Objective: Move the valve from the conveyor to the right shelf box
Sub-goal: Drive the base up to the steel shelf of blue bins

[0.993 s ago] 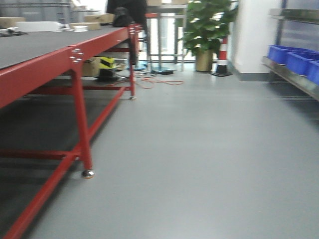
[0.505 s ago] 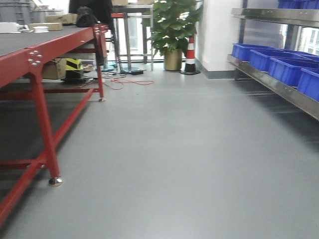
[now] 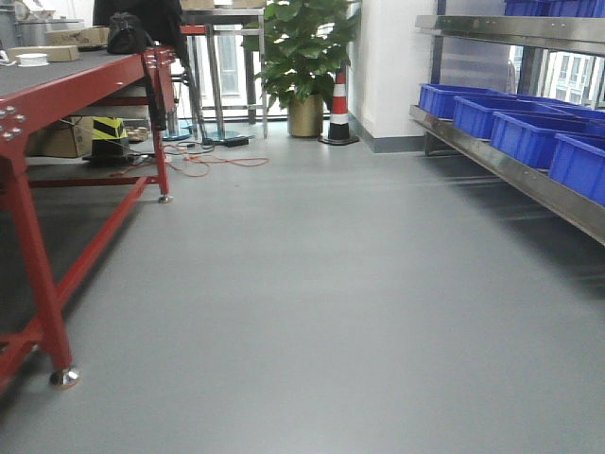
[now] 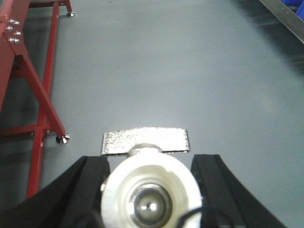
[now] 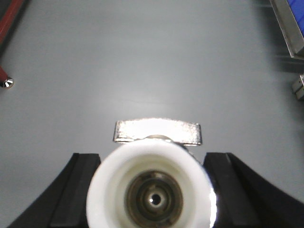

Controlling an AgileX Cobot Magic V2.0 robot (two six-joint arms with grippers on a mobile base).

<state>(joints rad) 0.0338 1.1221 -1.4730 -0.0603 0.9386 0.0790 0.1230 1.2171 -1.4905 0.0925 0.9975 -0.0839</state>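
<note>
My left gripper (image 4: 152,192) is shut on a valve (image 4: 142,166): its white end cap faces the camera and its flat silver handle (image 4: 145,141) sticks out beyond. My right gripper (image 5: 153,192) is shut on a second valve (image 5: 152,161) with the same white cap and silver handle (image 5: 157,131). Both are held above the bare grey floor. The conveyor (image 3: 43,78), a dark grey belt on a red frame, is at the far left of the front view. The right shelf (image 3: 529,180) carries blue boxes (image 3: 529,132). Neither gripper shows in the front view.
A red conveyor leg with a metal foot (image 3: 62,377) stands near left, and also shows in the left wrist view (image 4: 62,138). A potted plant (image 3: 304,57) and a striped traffic cone (image 3: 338,109) stand at the back. Cables (image 3: 203,161) lie on the floor under the conveyor's far end.
The front view has swung to the right: the conveyor has slid towards the left edge and the shelf with blue boxes has come further into view on the right.
</note>
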